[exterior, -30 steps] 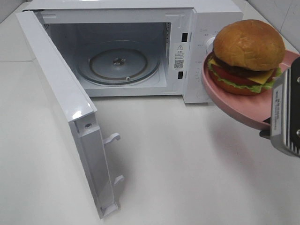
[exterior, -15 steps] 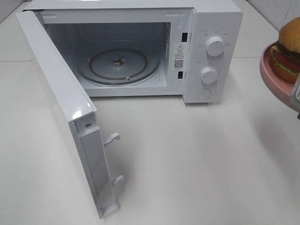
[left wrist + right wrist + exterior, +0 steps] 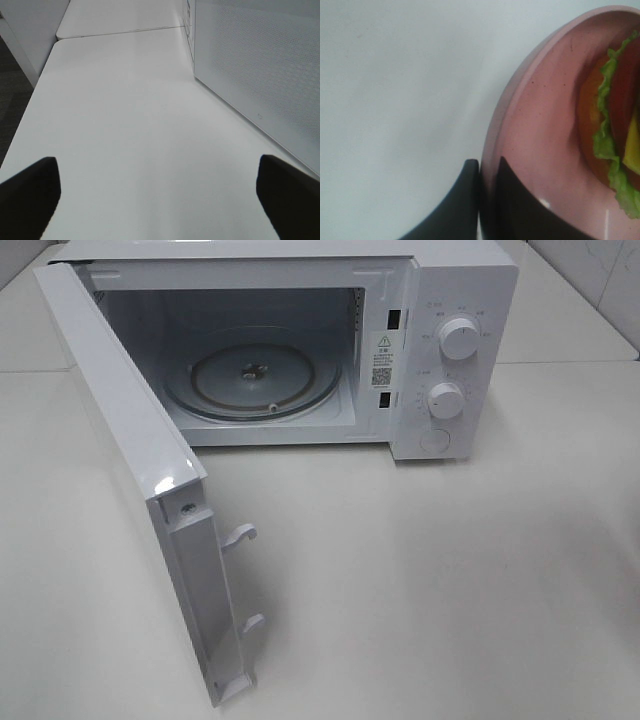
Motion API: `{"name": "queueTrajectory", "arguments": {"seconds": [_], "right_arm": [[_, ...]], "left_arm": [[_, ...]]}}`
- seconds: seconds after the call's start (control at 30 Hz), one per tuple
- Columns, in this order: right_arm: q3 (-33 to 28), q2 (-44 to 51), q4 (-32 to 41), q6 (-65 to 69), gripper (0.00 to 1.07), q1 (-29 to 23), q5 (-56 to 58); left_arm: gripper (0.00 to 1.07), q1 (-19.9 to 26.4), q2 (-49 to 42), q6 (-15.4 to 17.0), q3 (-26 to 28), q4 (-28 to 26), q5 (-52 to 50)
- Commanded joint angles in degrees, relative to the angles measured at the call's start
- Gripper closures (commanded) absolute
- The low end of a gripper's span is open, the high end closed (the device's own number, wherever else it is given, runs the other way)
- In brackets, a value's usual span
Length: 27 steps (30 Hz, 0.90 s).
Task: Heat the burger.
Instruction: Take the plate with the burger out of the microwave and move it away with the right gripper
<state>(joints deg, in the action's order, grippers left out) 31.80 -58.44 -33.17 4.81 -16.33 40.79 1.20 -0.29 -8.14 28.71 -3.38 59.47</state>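
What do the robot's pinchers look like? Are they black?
Yes. The left gripper has two dark, almost black fingers with blunt, rounded ends. The right gripper has two black, smooth fingers that curve and taper to narrow tips. No cables or markings show, and the arms are out of sight.

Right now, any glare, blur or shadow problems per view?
Exterior high: sharp, a small glare spot on the open microwave door, soft shadows on the table. Left wrist: evenly lit, left gripper fingers dark and soft-edged. Right wrist: burger and pink plate blurred, too close; right gripper near black.
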Motion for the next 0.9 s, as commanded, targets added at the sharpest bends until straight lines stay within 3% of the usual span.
{"name": "queueTrajectory", "arguments": {"seconds": [0.03,0.2,0.6,0.9], "right_arm": [[0.6,-1.5,-6.0,4.7,1.07,0.3,-0.4],[0.6,-6.4,-10.2,12.5,1.07,0.6,-1.2],[0.6,-15.6,-19.4,25.7,1.07,11.0,-9.1],[0.6,-22.1,-23.1,33.5,1.07,11.6,-12.9]], "left_arm": [[0.06,0.1,-1.1,0.0,-0.1,-0.2,-0.2],[0.06,0.1,-1.1,0.0,-0.1,-0.2,-0.2],[0.06,0.1,-1.1,0.0,-0.1,-0.2,-0.2],[0.06,0.1,-1.1,0.0,-0.1,-0.2,-0.2]]}}
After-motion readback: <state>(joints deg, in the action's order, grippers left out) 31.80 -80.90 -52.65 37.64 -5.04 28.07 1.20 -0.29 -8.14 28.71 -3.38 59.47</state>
